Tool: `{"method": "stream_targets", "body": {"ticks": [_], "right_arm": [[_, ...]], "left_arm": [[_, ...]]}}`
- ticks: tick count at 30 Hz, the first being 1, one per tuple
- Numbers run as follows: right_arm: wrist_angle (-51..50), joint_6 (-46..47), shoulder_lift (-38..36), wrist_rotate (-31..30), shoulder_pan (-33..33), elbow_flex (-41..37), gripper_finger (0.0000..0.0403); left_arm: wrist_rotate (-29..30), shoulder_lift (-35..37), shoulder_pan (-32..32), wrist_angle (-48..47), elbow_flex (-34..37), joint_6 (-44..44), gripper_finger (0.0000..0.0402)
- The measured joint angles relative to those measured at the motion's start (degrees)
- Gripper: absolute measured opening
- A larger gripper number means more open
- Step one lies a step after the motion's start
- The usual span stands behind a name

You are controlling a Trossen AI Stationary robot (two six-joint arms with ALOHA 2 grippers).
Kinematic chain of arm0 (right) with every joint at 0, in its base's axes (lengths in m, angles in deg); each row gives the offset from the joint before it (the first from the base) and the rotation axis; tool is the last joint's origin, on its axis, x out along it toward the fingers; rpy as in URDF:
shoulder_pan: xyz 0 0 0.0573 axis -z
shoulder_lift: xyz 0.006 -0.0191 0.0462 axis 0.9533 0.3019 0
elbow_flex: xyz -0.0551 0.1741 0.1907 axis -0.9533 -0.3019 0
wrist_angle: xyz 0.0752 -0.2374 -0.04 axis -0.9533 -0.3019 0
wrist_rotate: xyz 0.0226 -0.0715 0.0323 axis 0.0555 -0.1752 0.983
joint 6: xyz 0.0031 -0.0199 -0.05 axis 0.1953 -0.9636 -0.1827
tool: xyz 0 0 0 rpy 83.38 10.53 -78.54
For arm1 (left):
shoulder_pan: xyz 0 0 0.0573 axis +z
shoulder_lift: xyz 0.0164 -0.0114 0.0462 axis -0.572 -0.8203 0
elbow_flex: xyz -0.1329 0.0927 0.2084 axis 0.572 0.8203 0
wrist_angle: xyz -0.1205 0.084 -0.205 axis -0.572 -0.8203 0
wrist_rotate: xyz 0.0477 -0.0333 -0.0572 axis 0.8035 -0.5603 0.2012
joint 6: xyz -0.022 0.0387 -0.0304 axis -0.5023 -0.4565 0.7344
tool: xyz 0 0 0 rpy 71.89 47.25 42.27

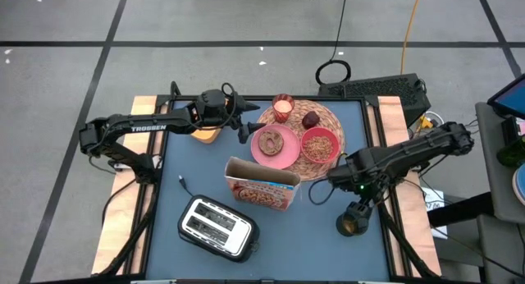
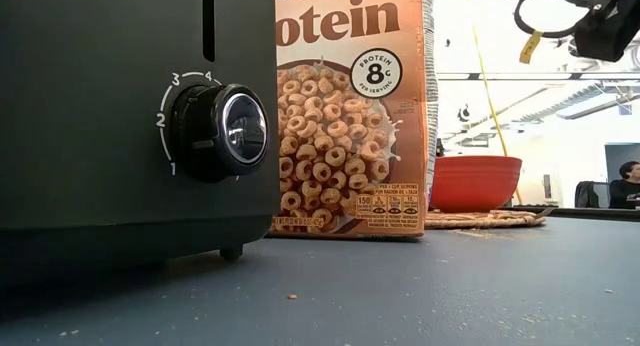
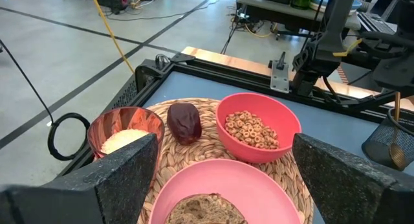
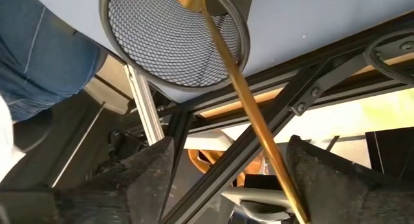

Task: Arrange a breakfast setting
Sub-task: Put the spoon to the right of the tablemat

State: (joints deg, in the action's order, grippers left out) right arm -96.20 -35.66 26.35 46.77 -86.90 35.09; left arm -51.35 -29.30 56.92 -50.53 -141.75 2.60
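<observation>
A round woven mat [image 1: 330, 113] lies at the table's far side. On it stand a pink plate [image 1: 285, 158] with a bagel [image 1: 270, 140], a red bowl [image 1: 320, 144] of cereal rings, a small glass [image 1: 283, 109] and a dark red fruit [image 1: 311, 120]. The brown cereal box [image 1: 262, 190] stands upright near the plate. My left gripper [image 1: 248, 124] is open and empty, just left of the plate. My right gripper [image 1: 361, 208] is open above a black mesh cup [image 4: 174, 43]. A gold spoon's handle [image 4: 252, 120] rises from the cup between its fingers. My right gripper stands open on either side of the spoon's handle, pointing down at the cup. The handle [image 4: 281, 179] runs close by one finger [image 4: 330, 179], and I cannot tell whether it touches. The spoon's lower end stands in the mesh cup.
A black toaster [image 1: 215, 226] stands at the near left and fills the low view's left [image 2: 120, 116]. A tan wooden piece [image 1: 207, 135] lies under my left arm. The mesh cup [image 1: 351, 225] sits at the table's right edge. A small dark cable [image 1: 182, 184] lies beside the toaster.
</observation>
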Motion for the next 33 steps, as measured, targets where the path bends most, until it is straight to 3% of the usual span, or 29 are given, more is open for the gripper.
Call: {"method": "stream_targets", "body": {"ticks": [17,33], "right_arm": [[0.52,0.0,0.2,-0.11,-0.38,0.0,0.0155],[0.52,0.0,0.2,-0.04,-0.38,0.0,0.0064]], "left_arm": [[0.0,0.0,-0.01,0.0,0.0,0.0,0.0363],[0.0,0.0,-0.01,0.0,0.0,0.0,0.0363]]}}
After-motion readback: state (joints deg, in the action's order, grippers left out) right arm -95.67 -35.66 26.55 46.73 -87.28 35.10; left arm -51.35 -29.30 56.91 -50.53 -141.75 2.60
